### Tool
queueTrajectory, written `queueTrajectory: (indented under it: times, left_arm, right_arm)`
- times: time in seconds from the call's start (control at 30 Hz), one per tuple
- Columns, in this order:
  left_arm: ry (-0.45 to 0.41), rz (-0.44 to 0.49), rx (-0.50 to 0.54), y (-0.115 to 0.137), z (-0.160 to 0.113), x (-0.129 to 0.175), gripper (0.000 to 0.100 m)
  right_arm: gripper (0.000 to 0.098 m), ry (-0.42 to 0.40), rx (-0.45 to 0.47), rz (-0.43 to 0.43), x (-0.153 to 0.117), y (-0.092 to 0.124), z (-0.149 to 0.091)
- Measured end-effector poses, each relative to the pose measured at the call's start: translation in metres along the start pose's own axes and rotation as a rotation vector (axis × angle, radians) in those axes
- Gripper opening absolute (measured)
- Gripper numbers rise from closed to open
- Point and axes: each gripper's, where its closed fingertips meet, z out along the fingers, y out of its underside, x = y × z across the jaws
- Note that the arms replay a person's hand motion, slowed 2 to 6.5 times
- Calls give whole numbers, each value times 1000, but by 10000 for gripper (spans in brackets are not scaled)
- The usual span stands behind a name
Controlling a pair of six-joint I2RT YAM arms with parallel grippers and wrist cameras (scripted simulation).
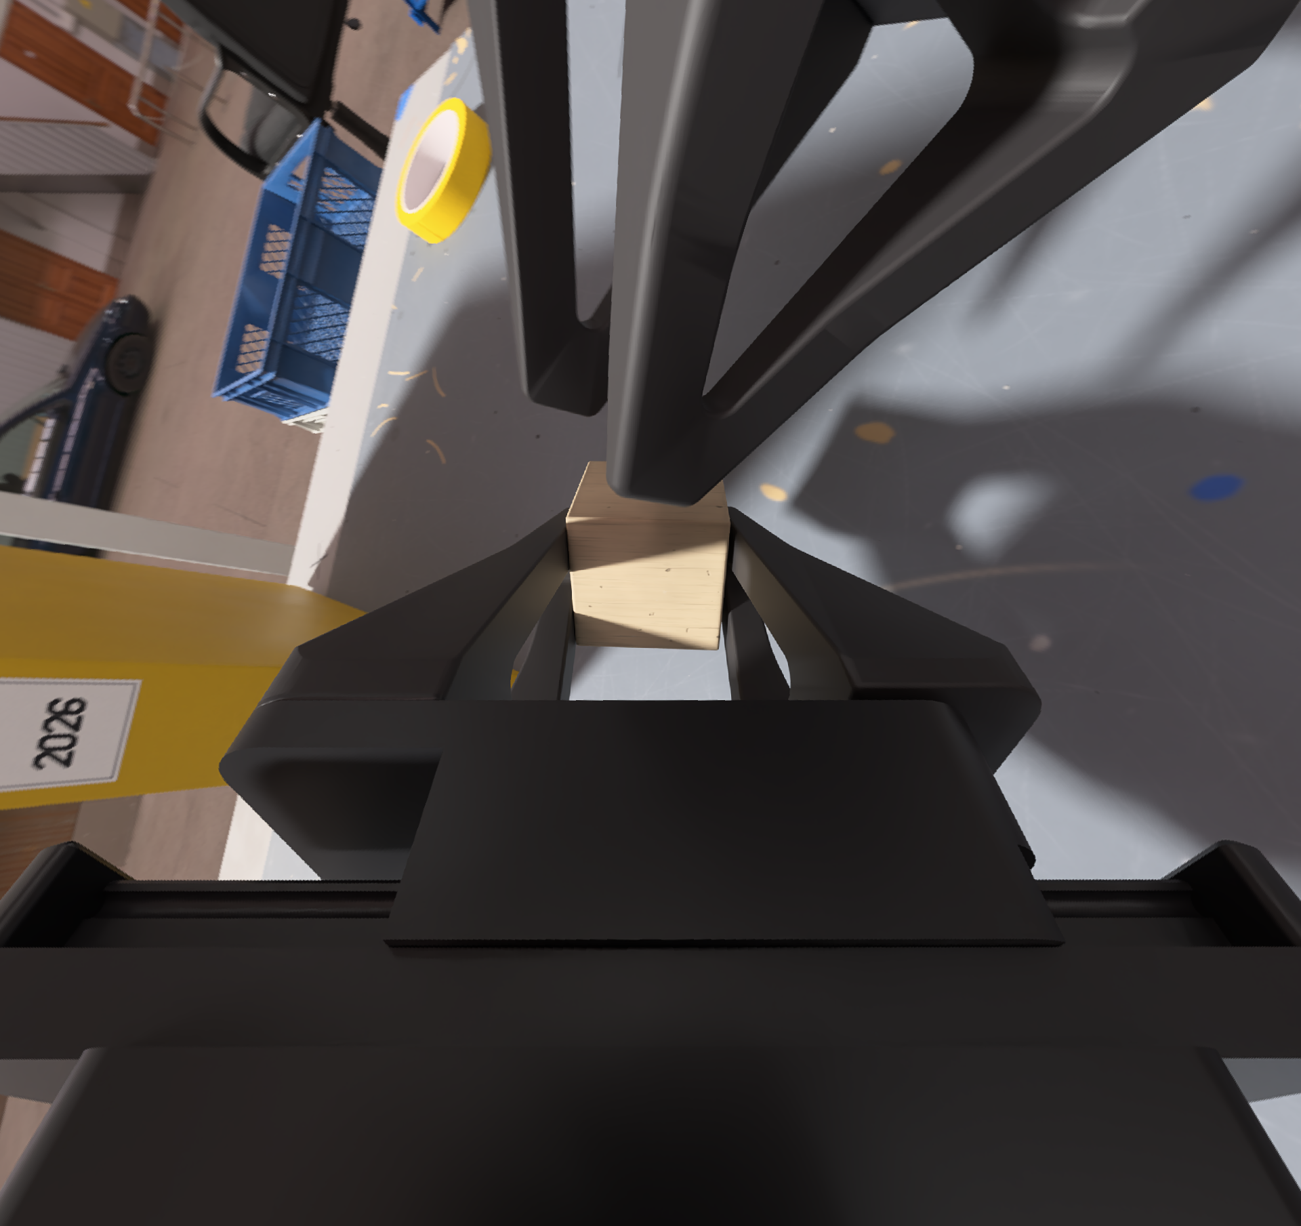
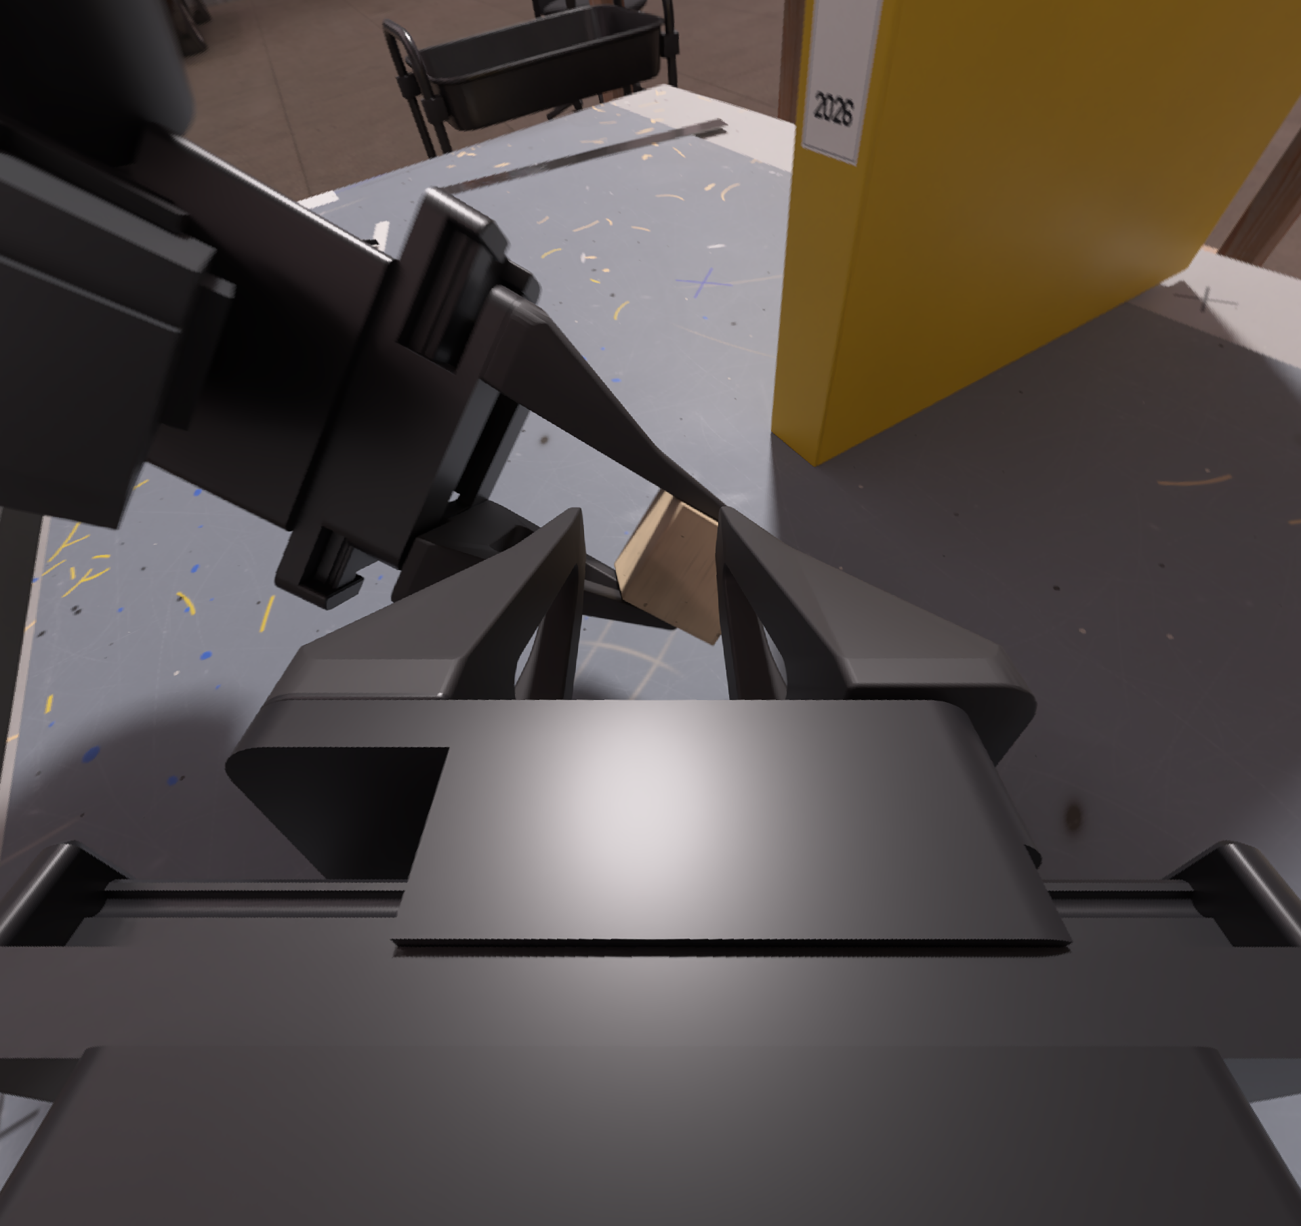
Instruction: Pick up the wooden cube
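The wooden cube (image 1: 646, 594) is a pale block held between the two fingers of my left gripper (image 1: 648, 544), which is shut on its sides a little above the grey table (image 1: 1056, 347). My right gripper (image 1: 612, 446) reaches in from above, and one of its fingertips (image 1: 662, 481) covers the cube's far top edge. In the right wrist view the cube (image 2: 669, 579) hangs tilted, pinched by my left gripper (image 2: 679, 558) coming in from the left. My right gripper (image 2: 651, 537) is open. The cube lies against its right finger (image 2: 739, 572), with a gap to its left finger.
A tall yellow binder (image 2: 985, 206) stands on the table close behind the cube and also shows in the left wrist view (image 1: 141, 664). A yellow tape roll (image 1: 443, 168) lies near the table edge. A blue crate (image 1: 296, 277) and a black cart (image 2: 535, 65) stand on the floor beyond.
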Motion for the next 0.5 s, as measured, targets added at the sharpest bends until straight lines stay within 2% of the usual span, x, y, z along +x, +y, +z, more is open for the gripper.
queueTrajectory:
  times: [0.17, 0.5]
  left_arm:
    - [-85, 6, 1, 6, 0, -6, 326]
    - [-126, 51, -31, 16, 3, 1, 326]
  right_arm:
    - [271, 23, -30, 33, 7, 7, 2]
    - [253, -15, -50, 75, 1, 11, 6]
